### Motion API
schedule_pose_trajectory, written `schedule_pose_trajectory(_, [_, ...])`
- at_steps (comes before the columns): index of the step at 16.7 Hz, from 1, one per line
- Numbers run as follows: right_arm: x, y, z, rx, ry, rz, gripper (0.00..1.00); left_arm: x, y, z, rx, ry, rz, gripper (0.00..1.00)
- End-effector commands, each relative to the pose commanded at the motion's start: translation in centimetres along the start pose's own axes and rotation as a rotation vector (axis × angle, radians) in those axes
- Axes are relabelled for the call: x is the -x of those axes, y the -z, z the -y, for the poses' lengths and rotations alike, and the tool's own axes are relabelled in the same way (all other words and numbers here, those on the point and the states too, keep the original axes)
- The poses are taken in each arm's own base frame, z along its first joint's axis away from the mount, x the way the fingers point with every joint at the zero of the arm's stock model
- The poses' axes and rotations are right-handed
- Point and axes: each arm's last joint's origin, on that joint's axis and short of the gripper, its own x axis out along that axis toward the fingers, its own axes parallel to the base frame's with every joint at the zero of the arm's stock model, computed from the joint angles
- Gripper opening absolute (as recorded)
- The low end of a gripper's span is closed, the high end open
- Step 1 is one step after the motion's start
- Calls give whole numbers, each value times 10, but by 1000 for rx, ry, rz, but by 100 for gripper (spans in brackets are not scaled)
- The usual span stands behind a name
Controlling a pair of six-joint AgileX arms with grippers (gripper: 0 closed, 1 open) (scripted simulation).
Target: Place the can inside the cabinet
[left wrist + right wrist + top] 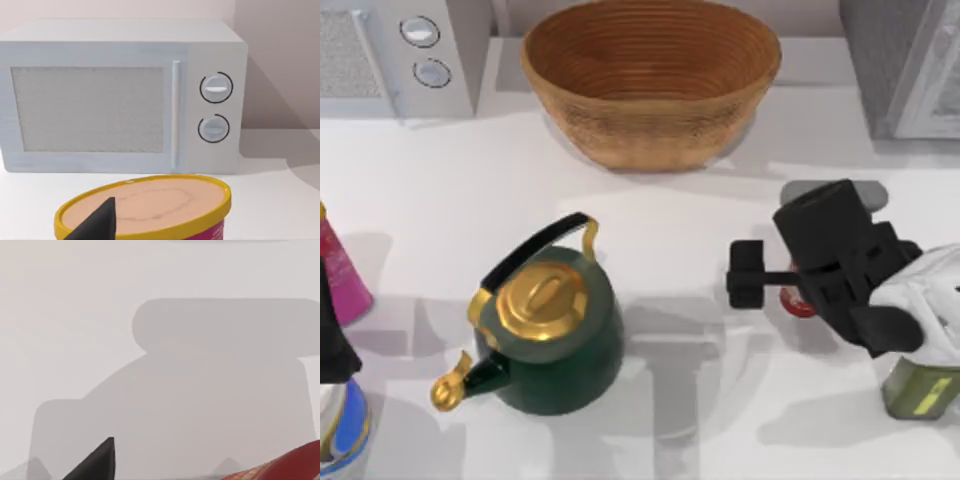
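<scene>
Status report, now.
Right gripper over the can, grasp unclear. Left arm parked at table's left. Cabinet far right, door shut.

Light was bright and even. Soft grey shadows lay on the white table (660,220) beneath the dark-green brass-lidded kettle (560,345). No glare showed.

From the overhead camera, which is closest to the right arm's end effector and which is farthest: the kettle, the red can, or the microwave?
In the top view, measured from the right end effector:
1. Can: right at the end effector, mostly hidden beneath it, on the table's right side.
2. Kettle: to the left, near the table's middle.
3. Microwave: farthest, at the back left corner.
</scene>
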Motion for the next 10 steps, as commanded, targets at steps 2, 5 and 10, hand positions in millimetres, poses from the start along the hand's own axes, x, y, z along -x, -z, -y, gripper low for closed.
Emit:
schedule_pose_trajectory(2, [-3,4,-1,0,1,0,100,0,0,0,0,0,0,100])
schedule_pose_trajectory(5, [-3,4,-1,0,1,0,100,0,0,0,0,0,0,100])
schedule_pose_trajectory(10, [-3,4,-1,0,1,0,62,0,0,0,0,0,0,100])
